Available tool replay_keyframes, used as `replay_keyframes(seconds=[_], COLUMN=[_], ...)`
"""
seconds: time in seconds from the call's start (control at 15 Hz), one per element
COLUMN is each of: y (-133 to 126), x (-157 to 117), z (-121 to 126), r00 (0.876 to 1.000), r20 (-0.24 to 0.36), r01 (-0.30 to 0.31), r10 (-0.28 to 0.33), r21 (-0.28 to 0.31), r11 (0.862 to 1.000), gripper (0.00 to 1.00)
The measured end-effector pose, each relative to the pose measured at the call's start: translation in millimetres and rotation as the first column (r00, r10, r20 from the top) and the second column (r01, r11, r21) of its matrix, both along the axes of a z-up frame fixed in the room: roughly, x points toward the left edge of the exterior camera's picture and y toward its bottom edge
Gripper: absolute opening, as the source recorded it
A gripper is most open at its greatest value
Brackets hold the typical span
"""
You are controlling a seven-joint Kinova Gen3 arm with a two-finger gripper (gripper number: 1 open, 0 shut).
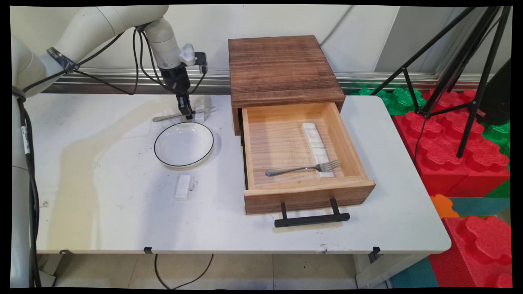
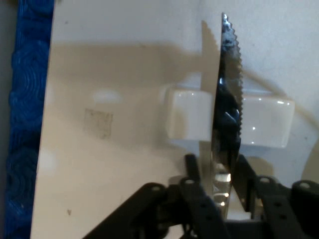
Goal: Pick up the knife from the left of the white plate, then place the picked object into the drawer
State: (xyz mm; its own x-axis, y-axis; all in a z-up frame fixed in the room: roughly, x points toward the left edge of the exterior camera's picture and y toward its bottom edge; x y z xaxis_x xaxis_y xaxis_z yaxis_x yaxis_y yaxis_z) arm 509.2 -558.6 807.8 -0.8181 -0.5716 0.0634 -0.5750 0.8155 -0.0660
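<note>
1. The arm (image 1: 102, 24) is brought in from 10 o'clock, with the gripper (image 1: 186, 111) pointed straight down at the table's (image 1: 102, 212) far side.
2. A knife (image 1: 182, 116) is clamped between the fingers (image 2: 192, 172); in the hand view its serrated blade (image 2: 229, 89) is seen from its flat side, passing across a white rest (image 2: 187, 119).
3. The knife is held level, its handle toward 9 o'clock and its tip toward 3 o'clock, just above the rest (image 1: 199, 114).
4. A plate (image 1: 184, 143) is set at 6 o'clock of the gripper, close by; open table is left toward 9 o'clock.
5. A second white rest (image 1: 183, 187) is laid at 6 o'clock of the plate, apart from it.
6. A wooden box (image 1: 282, 69) is placed at 3 o'clock of the gripper, near it.
7. Its drawer (image 1: 306, 192) is pulled open toward the near edge; a fork (image 1: 304, 168) is laid inside, tines on a white strip (image 1: 314, 139).
</note>
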Motion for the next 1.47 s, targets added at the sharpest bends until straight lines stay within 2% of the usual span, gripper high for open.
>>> replay_keyframes(seconds=[0.47, 0.87, 1.2, 1.47], y=[1.0, 11.0, 33.8, 51.0], x=[-0.2, 1.7, -2.0, -13.7], z=[-0.1, 19.6, 64.1, 100.4], r00=[1.000, 0.995, 0.980, 0.972], r20=[-0.011, 0.018, 0.042, 0.017], r01=[-0.015, -0.097, -0.184, -0.221], r10=[0.015, 0.099, 0.195, 0.234], r21=[-0.006, -0.077, -0.184, -0.260], r11=[1.000, 0.992, 0.966, 0.940], gripper=[0.00, 0.00, 0.00, 0.00])
